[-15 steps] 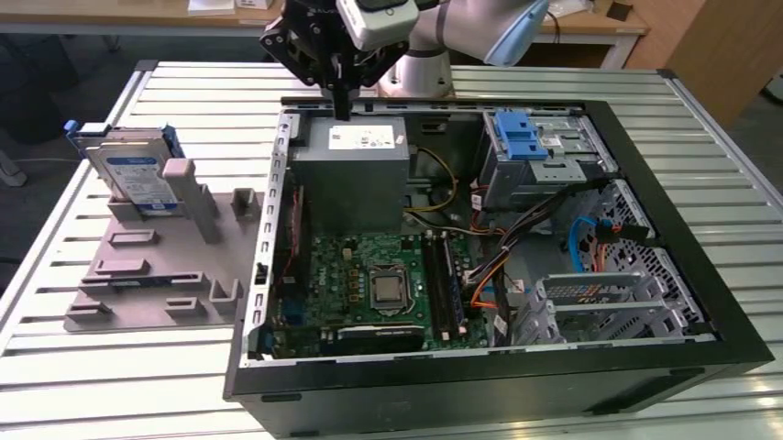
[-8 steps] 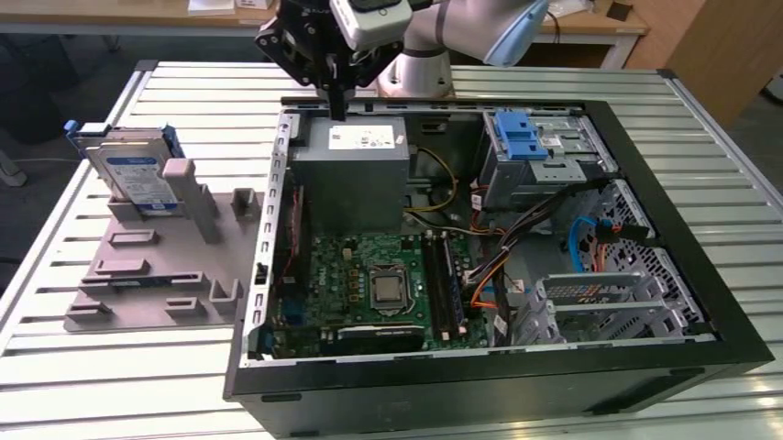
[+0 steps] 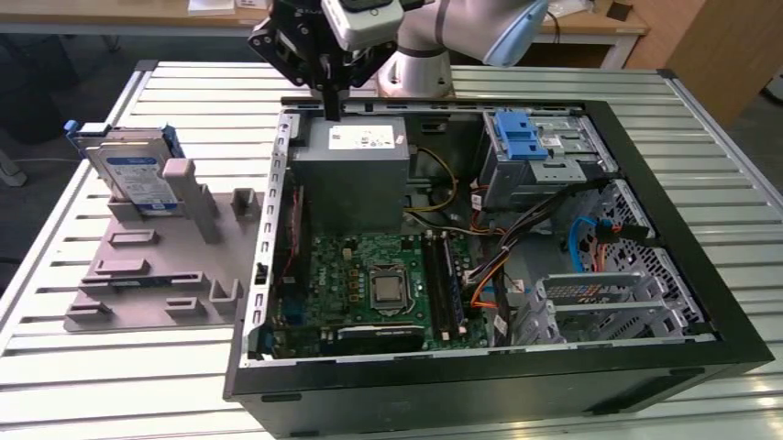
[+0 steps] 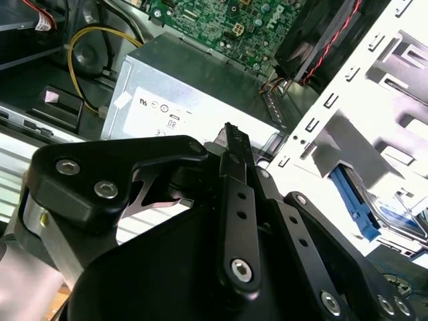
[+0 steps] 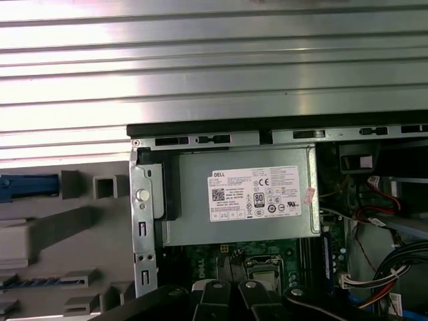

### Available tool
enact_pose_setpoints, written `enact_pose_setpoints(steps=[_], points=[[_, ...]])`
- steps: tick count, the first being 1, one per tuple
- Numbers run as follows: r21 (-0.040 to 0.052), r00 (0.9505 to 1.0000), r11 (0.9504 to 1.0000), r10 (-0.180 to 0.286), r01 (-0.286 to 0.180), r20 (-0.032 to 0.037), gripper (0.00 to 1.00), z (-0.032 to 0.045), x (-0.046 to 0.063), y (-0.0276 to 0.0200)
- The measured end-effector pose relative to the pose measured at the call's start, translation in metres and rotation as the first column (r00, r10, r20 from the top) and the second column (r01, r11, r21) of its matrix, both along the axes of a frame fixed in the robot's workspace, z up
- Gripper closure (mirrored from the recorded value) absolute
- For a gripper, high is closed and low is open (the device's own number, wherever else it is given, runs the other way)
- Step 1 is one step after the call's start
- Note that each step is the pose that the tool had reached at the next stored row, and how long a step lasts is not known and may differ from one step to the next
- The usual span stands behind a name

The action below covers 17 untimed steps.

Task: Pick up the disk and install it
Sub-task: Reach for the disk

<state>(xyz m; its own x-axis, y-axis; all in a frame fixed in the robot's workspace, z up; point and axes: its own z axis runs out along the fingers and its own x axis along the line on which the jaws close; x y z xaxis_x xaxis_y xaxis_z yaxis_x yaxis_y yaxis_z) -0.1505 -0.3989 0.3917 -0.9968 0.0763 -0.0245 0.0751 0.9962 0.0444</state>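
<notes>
Fingers (image 4: 234,170) closed near grey box (image 3: 355,174), disk (image 3: 132,174) well apart

A table (image 3: 123,385) of long silver metal slats takes up most of the exterior view. Bright light falls on it, and in the first wrist view the slats shine nearly white in broad bands. Behind the table runs a desk (image 3: 159,13) with a pale wooden top and a white leg (image 3: 626,48). A brown wooden panel (image 3: 724,50) stands at the exterior view's far right. Dark floor (image 3: 15,220) shows along the exterior view's left.
</notes>
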Motion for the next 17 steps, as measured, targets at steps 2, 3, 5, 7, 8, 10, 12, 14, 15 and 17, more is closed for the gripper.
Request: enact_pose_setpoints(steps=[2,3,5,7,8,10,12,14,15,17], points=[[0.0,1.0,1.0,0.0,0.0,0.0,0.89,-0.0001,-0.001,0.0],[0.0,1.0,1.0,0.0,0.0,0.0,0.89,-0.0001,-0.002,0.0],[0.0001,1.0,1.0,0.0,0.0,0.0,0.89,-0.0002,-0.003,0.0],[0.0,1.0,1.0,0.0,0.0,-0.0001,0.89,-0.0003,-0.005,0.0],[0.0,1.0,1.0,0.0,0.0,0.0,0.89,-0.0003,-0.005,0.0],[0.0001,1.0,1.0,0.0,0.0,0.0,0.89,-0.0004,-0.007,0.0],[0.0,1.0,1.0,0.0,0.0,0.0,0.89,-0.0005,-0.008,0.0],[0.0,1.0,1.0,0.0,0.0,0.0,0.89,-0.0005,-0.009,0.0],[0.0001,1.0,1.0,0.0,0.0,0.0,0.89,-0.0006,-0.01,0.0],[0.0,1.0,1.0,0.0,0.0,0.0,0.89,-0.0007,-0.011,0.0]])
